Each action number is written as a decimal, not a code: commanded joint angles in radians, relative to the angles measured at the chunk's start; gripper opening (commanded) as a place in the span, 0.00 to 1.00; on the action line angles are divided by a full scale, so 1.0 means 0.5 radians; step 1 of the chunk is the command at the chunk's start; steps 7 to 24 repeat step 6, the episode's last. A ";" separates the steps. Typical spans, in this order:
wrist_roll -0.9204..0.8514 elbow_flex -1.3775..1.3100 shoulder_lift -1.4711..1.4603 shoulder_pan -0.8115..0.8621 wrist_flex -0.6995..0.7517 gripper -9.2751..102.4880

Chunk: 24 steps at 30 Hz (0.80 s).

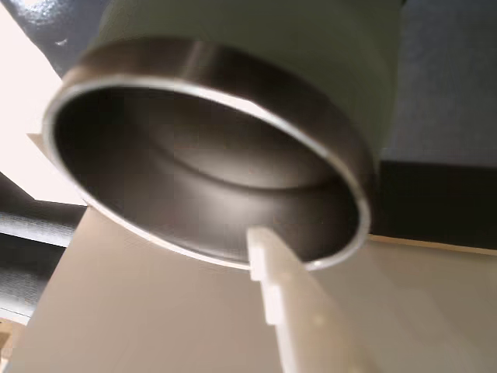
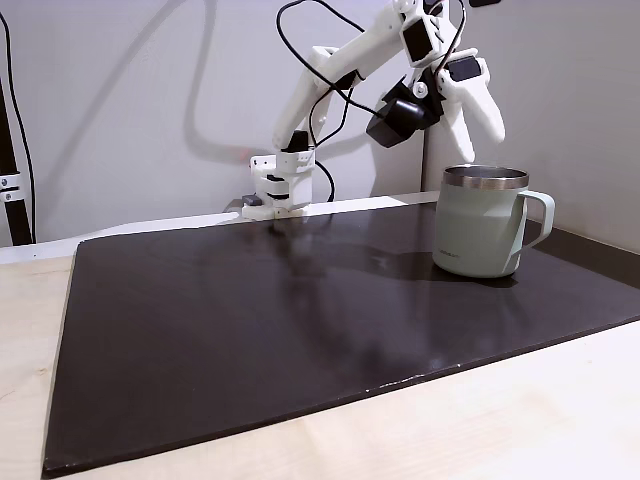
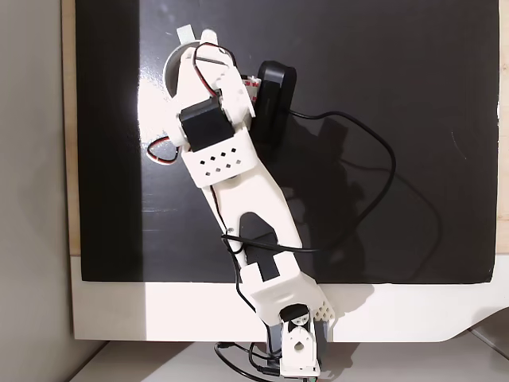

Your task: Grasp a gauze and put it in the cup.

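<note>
Gripper [image 2: 482, 128] hovering over mug [image 2: 478, 235] — fingers opening | gauze unseen | advice: centring above steel rim [image 1: 210, 93] before lowering

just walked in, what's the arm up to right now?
The white arm has its gripper poised just above the sage-green cup standing on the black mat. In the wrist view one finger hangs over the steel rim. No gauze is visible; the dark interior looks empty.
</note>
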 commanded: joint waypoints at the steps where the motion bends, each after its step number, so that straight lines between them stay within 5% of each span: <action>1: -0.006 -0.107 0.071 -0.006 0.000 0.44; 24: -0.012 -0.104 0.077 0.003 0.012 0.44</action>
